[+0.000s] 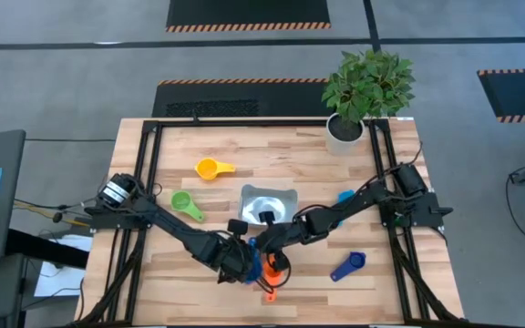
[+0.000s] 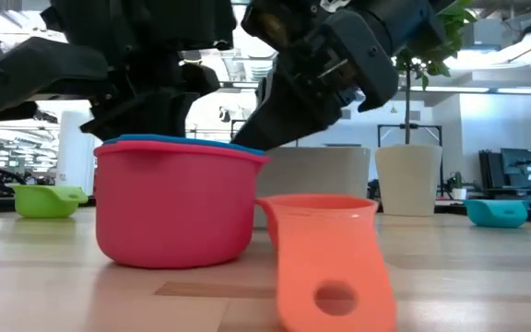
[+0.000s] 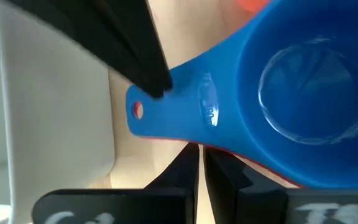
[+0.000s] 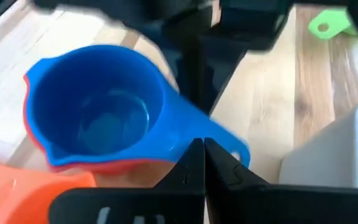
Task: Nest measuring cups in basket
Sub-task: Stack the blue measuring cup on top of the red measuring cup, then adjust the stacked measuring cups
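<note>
A blue measuring cup [image 4: 98,115] sits nested in a red cup [image 2: 173,207] near the table's front edge, with an orange cup [image 2: 325,249] beside them. My left gripper [image 3: 199,155] and my right gripper [image 4: 197,152] are both shut, and their tips meet at the blue cup's handle from opposite sides. The silvery basket [image 1: 267,202] stands just behind the cups, with nothing in it. Lying apart on the wood are a yellow cup [image 1: 212,169], a green cup [image 1: 185,205], a light blue cup [image 1: 344,196] and a dark blue cup [image 1: 347,266]. My left gripper sets its shut fingertips against one long edge of the blue cup's handle [image 3: 191,134], where the red cup shows beneath, slanting down from the table's left. My right gripper sets its shut fingertips [image 3: 154,84] on the handle [image 4: 219,140] near its holed free end, slanting down from the right. The nested cups stand upright on the table.
A white pot with a green plant [image 1: 358,100] stands at the far right corner. Black frame rails [image 1: 149,182] run along both sides of the table. The orange cup's handle [image 1: 269,293] points at the near edge.
</note>
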### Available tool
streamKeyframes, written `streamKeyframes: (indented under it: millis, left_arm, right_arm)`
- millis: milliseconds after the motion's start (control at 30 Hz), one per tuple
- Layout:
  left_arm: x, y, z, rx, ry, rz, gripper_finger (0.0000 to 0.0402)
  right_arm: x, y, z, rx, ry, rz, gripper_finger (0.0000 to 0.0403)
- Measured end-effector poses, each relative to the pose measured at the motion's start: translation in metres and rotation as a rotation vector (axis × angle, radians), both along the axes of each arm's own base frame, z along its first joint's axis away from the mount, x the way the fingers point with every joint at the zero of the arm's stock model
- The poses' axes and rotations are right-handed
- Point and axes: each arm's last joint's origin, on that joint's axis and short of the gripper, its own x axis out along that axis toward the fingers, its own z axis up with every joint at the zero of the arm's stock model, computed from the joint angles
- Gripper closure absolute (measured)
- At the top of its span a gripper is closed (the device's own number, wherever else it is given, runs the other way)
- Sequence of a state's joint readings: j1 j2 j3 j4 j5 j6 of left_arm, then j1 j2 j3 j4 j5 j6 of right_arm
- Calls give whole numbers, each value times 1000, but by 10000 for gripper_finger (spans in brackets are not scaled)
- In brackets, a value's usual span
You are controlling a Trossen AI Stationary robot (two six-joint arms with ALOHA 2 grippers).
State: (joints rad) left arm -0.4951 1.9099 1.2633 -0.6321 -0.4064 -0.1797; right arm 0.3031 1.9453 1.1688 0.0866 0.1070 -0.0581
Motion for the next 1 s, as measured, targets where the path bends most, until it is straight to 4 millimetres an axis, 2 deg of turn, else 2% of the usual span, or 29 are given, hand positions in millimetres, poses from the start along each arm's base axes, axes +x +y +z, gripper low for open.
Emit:
streamKeyframes:
  millis: [133, 267, 433, 567, 667, 767, 1000]
  left_arm:
    - [-2, 3, -1, 8, 27, 16, 388]
    - [-14, 5, 3, 33, 156, 76, 388]
    - [-21, 0, 24, 93, 219, 133, 388]
    - [-13, -6, 45, 145, 139, 114, 388]
    - [-1, -10, 60, 126, 16, 123, 388]
    - [15, -10, 66, 37, -71, 107, 385]
    - [34, -13, 70, -63, -113, -191, 339]
  right_arm:
    - [-2, 0, -3, -28, 30, -17, 394]
    - [-10, 8, 2, -100, 34, -63, 393]
    - [-20, 19, 12, -106, 41, -83, 393]
    - [-37, 20, 23, -111, -5, -121, 391]
    - [-56, 11, 34, -67, -45, -146, 391]
    - [-82, 0, 45, -14, -87, -171, 391]
    - [-143, -25, 66, 140, -218, -208, 386]
